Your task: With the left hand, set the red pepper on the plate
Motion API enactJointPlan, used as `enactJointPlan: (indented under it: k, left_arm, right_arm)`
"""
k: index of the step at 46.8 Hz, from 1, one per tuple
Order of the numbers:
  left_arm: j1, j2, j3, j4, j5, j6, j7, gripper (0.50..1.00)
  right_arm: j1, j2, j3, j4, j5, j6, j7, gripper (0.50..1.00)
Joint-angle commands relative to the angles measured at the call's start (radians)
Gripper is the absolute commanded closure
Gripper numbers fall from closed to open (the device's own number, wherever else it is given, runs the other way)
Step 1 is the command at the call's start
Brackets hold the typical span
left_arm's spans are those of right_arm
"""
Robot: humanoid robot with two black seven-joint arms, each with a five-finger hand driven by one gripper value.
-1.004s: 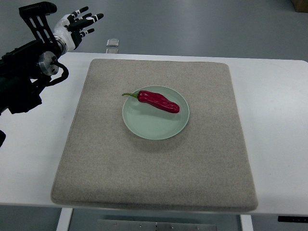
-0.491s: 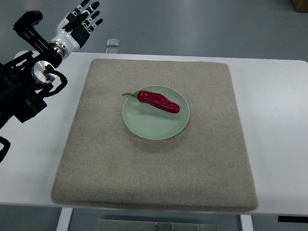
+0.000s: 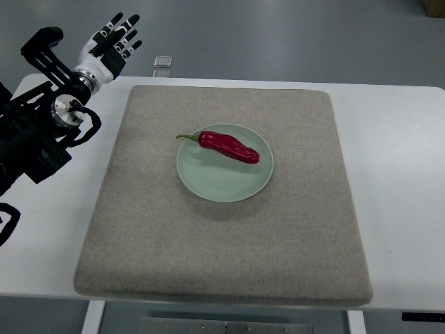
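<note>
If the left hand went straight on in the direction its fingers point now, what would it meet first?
Probably nothing: the left hand points up and away past the table's far edge, toward bare floor. Depth is unclear.

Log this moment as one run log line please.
stage: after placement | red pepper: lying on plate | plate: on grey mat | left hand: open, empty, beyond table's far-left corner | right hand: not in view

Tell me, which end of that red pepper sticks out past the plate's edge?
The green stem end of the red pepper reaches the pale green plate's upper-left rim; the blunt red end lies well inside the plate.
</note>
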Motion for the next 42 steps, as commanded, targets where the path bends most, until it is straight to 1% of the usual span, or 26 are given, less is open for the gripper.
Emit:
enactJointPlan:
  k: [1,19,27,30,35,42]
  left_arm:
    - [0.002,0.000,0.000,0.000,0.002,-0.002,-0.001,0.506]
    - [0.002,-0.019,0.000,-0.003,0.003,-0.007,-0.001,0.504]
    - [0.000,-0.021,-0.002,-0.001,0.002,0.004,-0.001,0.504]
    - [0.002,-0.021,0.000,0.000,0.002,0.004,-0.001,0.504]
    - [0.005,-0.019,-0.002,0.000,0.002,0.004,-0.001,0.506]
    - [0.006,-0.018,-0.005,0.002,0.002,0.005,-0.001,0.504]
  right_arm:
    - [0.000,0.000,0.000,-0.001,0.000,0.000,0.000,0.568]
    - [0.000,0.000,0.000,0.000,0.000,0.000,0.000,0.568]
    - [0.000,0.000,0.000,0.000,0.000,0.000,0.000,0.568]
    - [-0.001,0.000,0.000,0.019,-0.005,0.014,0.000,0.568]
    - [-0.001,0.000,0.000,0.054,-0.005,0.015,0.000,0.568]
    - [-0.011,0.000,-0.003,0.065,-0.011,0.017,0.005,0.568]
